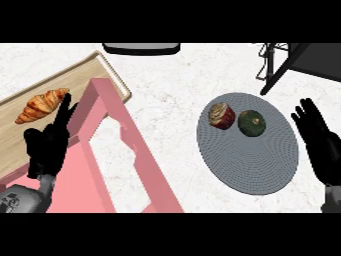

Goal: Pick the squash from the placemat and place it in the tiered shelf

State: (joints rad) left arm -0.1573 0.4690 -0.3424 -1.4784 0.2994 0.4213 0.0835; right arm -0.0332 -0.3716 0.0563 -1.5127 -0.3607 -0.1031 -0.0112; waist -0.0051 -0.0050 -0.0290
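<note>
A small dark green squash [252,123] lies on the round grey placemat [250,160], toward its far side. Beside it on the left sits a red and tan cupcake-like item [221,115]. The pink tiered shelf [110,150] fills the lower left of the head view. My right hand [325,145] is open, fingers straight, at the placemat's right edge, a short way right of the squash and not touching it. My left hand [49,140] is open with fingers up, over the shelf's left side.
A croissant [41,105] rests on a wooden tray [3,125] at the left, partly behind the shelf. A black wire rack [276,65] and dark object stand at the far right. A dark rimmed item [142,48] sits at the far edge.
</note>
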